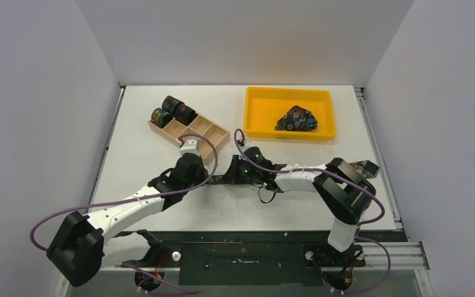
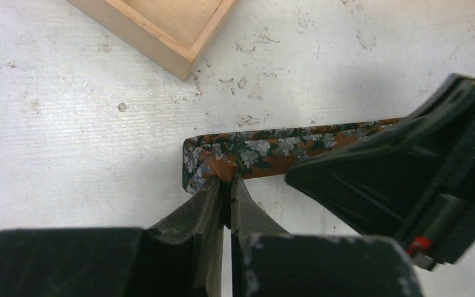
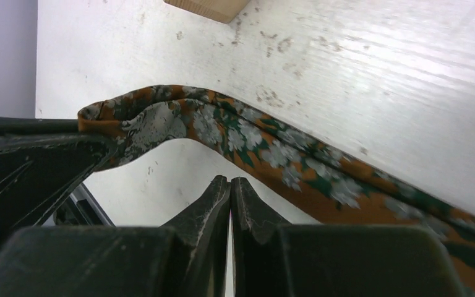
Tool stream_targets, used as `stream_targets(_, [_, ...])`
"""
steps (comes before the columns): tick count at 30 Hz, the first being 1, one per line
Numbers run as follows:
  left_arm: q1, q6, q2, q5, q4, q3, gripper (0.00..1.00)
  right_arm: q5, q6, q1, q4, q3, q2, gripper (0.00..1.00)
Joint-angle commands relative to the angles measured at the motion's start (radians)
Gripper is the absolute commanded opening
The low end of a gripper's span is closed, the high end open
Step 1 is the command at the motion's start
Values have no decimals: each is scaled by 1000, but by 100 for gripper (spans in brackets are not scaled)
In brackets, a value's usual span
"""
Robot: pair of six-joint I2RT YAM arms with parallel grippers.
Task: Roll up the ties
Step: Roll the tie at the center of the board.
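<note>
A brown-rust tie with pale flowers [image 2: 272,148] lies stretched across the table, and its narrow end is folded back on itself. My left gripper [image 2: 229,180] is shut on that folded end. My right gripper [image 3: 230,180] is shut with nothing in it, its tips just beside the tie's [image 3: 272,148] strip and not touching it. From above, both grippers meet near the table's middle, the left gripper [image 1: 216,179] and the right gripper [image 1: 234,174], and the tie's wide end [image 1: 366,167] shows by the right arm. Three rolled ties [image 1: 173,110] sit in the wooden box. Another tie [image 1: 297,119] lies bunched in the yellow tray.
The wooden compartment box [image 1: 207,133] stands just behind the left wrist; its corner [image 2: 161,31] shows close to the tie. The yellow tray [image 1: 256,114] sits at the back right. Purple cables loop over both arms.
</note>
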Motion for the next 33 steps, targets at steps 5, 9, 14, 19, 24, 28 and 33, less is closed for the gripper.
stream_targets(5, [-104, 52, 142, -116, -44, 124, 0, 171, -91, -45, -59, -159, -253, 5])
stream_targets(9, [-137, 47, 251, -134, -51, 185, 0, 212, -112, -66, -75, -234, -342, 5])
stream_targets(14, [-162, 31, 367, -165, -63, 253, 0, 225, -126, -83, -83, -274, -400, 5])
stream_targets(19, [-195, 34, 424, -156, -61, 303, 0, 213, -126, -103, -70, -296, -400, 5])
stream_targets(24, [-200, 35, 460, -144, -62, 317, 0, 205, -125, -112, -59, -305, -392, 5])
stream_targets(28, [-201, 31, 477, -117, -60, 318, 12, 202, -122, -116, -51, -308, -387, 5])
stream_targets(33, [-201, 24, 464, -91, -68, 321, 31, 197, -126, -121, -56, -302, -388, 5])
